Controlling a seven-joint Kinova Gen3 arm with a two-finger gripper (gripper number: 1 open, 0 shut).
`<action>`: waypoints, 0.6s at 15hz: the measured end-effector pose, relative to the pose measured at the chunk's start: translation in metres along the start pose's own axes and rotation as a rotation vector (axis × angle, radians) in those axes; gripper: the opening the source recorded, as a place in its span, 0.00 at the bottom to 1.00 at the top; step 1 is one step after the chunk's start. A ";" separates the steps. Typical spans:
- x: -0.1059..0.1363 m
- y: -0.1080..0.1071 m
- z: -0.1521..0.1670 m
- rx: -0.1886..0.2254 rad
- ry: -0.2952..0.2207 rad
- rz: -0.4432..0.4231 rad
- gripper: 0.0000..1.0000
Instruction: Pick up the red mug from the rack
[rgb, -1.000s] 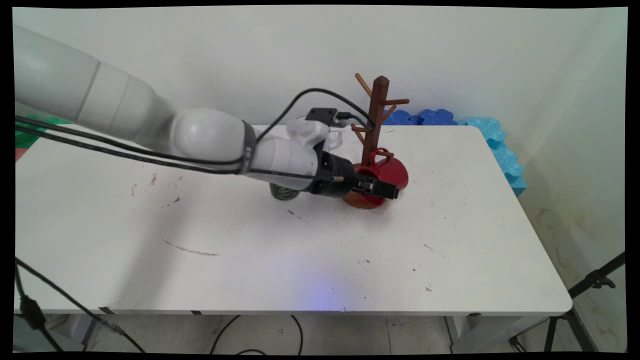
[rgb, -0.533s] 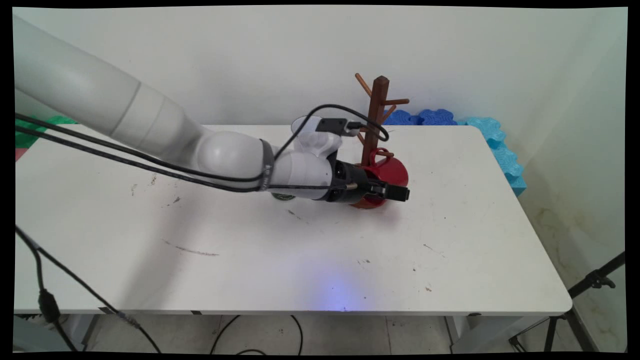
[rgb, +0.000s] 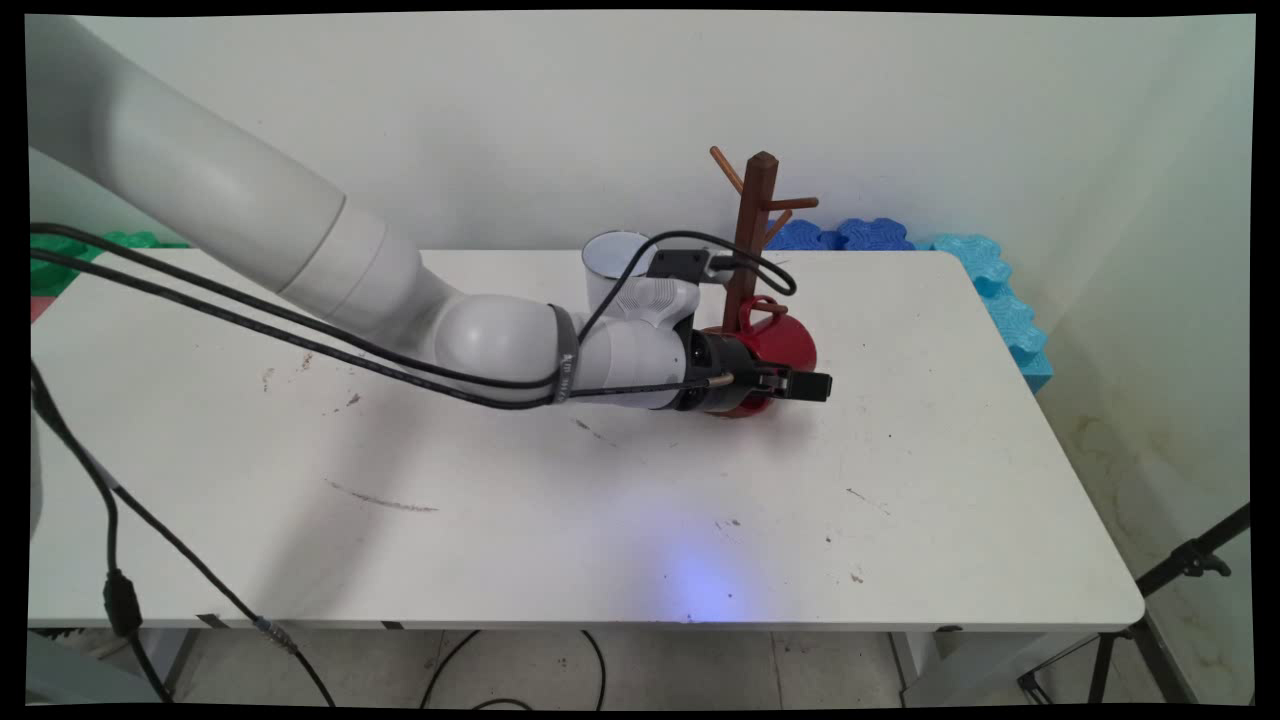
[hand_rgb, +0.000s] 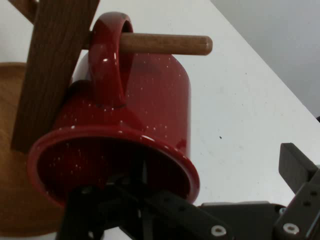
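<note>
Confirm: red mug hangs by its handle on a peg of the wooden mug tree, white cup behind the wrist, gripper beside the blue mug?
Not quite: the mug beside the gripper is red, as the hand view shows. It does hang by its handle on a peg of the mug tree, with the white cup behind the wrist.

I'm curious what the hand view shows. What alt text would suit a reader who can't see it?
A speckled red enamel mug hangs by its handle on a peg of a brown wooden mug tree, open mouth toward the camera. The black gripper sits just below the mug's rim, above the white table.
</note>
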 end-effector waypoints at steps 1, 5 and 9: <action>-0.001 0.000 0.002 0.001 0.005 -0.001 1.00; -0.004 0.000 0.010 0.007 0.022 -0.005 1.00; -0.006 -0.001 0.016 0.012 0.034 -0.007 1.00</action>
